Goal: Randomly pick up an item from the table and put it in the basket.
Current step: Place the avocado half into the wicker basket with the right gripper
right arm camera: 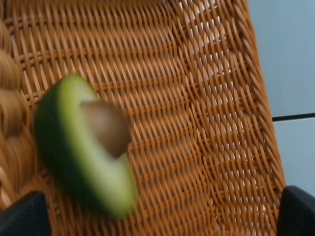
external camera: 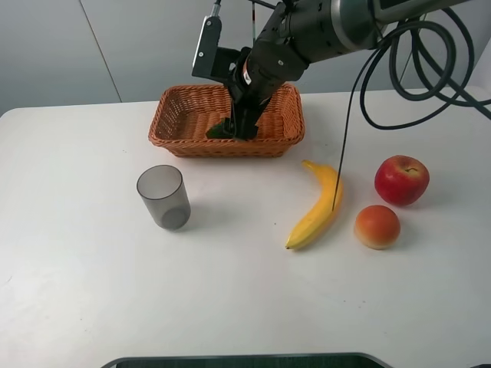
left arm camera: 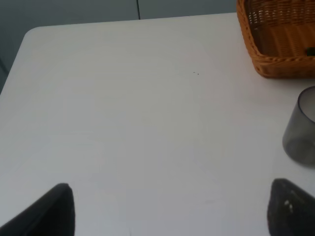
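**Avocado half inside the basket, both sets of fingers spread**

Avocado half is located within the basket. Its cut face is exposed, showing pale green flesh and the brown pit. It appears blurred in the right wrist view, so it cannot be determined whether it is resting on the woven floor. In the exterior high view, the avocado half appears as a dark green shape low in the basket, slightly left of its middle.

The right fingers are spread wide. One tip is on each side of the avocado half, and neither touches it. The right arm reaches across the middle of the scene and points down into the basket.

The basket stands on the white worktop, near its far edge. A grey translucent cup stands upright on the worktop in front of the basket and apart from it.

To the right lie a banana, a red apple and an orange-red round fruit. The apple and the round fruit are just beside each other.

The left fingers are spread and hold nothing. They hang over bare worktop, with the cup and a corner of the basket off to one side.
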